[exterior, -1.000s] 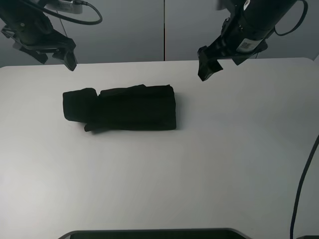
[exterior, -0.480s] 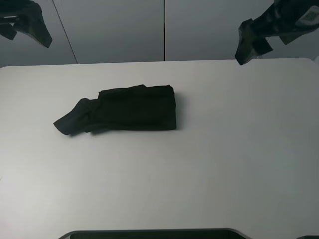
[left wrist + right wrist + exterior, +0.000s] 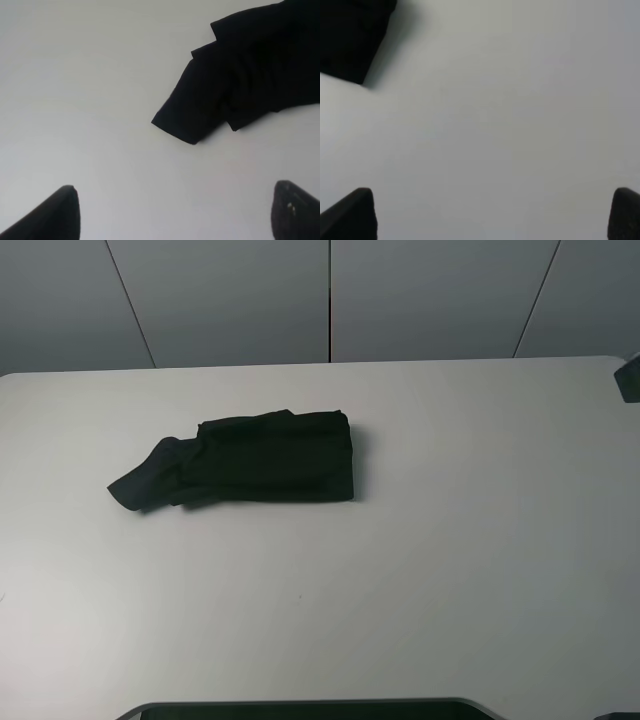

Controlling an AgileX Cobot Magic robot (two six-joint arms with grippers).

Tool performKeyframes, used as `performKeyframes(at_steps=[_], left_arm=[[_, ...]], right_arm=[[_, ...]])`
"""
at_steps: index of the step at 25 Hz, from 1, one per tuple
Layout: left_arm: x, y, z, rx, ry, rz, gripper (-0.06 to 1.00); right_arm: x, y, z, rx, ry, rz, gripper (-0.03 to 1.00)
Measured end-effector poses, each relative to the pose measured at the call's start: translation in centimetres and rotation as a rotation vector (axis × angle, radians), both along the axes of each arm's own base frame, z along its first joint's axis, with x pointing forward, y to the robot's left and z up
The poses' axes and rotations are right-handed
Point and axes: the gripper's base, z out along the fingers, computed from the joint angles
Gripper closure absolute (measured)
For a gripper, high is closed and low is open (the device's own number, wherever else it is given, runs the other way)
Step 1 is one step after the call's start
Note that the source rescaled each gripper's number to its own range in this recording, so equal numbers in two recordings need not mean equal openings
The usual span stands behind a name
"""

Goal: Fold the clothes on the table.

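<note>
Both arms have pulled back and up from the clothes (image 3: 250, 472), which a second ago they already hung well clear of in the exterior high view. Now that view shows almost nothing of them: only a dark sliver at its right edge, too small to tell what part of the rig it is. The tabletop (image 3: 420, 570) is otherwise bare around the garment.

The clothes lie left of the middle of the tabletop as a compact black bundle, a long rectangular fold with squared edges on its right side. Its left end has changed. A second ago that end sat rolled in a neat block against the bundle; it has since slumped outward and now trails off as a loose flap pointing toward the left edge of the tabletop (the left wrist view shows the flap lying flat, with stepped layers behind it). No print or label shows on the outside.

The left gripper (image 3: 172, 212) hangs above bare tabletop with its fingertips (image 3: 55, 215) spread wide and nothing between them, the flap well ahead of it. The right gripper (image 3: 492, 215) is equally spread and empty, with only a corner of the bundle at the far edge of its view.

Judging from this, the folding is essentially finished and the arms are retreating with both grippers released. The sprung flap is the one blemish: the fold is less tidy than it was, and tucking that end back over would make it neat, if neatness matters here.
</note>
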Motion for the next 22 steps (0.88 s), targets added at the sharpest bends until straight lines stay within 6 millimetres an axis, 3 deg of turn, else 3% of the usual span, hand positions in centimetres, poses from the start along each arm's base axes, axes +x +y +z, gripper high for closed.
performKeyframes(at_steps=[7,12,18,22], left_arm=[[-7.7,2.9,-2.0,-0.05,-0.09,0.023,-0.05],[-12.4,4.7,-3.3,-0.101,-0.216,0.025,-0.05],[-16.2,6.1,-4.4,-0.168,-0.339,0.038,-0.05],[-17.1,6.4,-5.5,-0.2,-0.367,0.055,-0.06]], right_arm=[[-6.8,-3.1,0.0,0.082,-0.161,-0.013,-0.03],[-9.6,-4.0,-1.0,0.15,-0.235,-0.001,-0.03],[-11.4,-4.3,-2.1,0.199,-0.278,0.048,-0.03],[-11.3,-4.1,-3.5,0.182,-0.247,0.074,-0.03]])
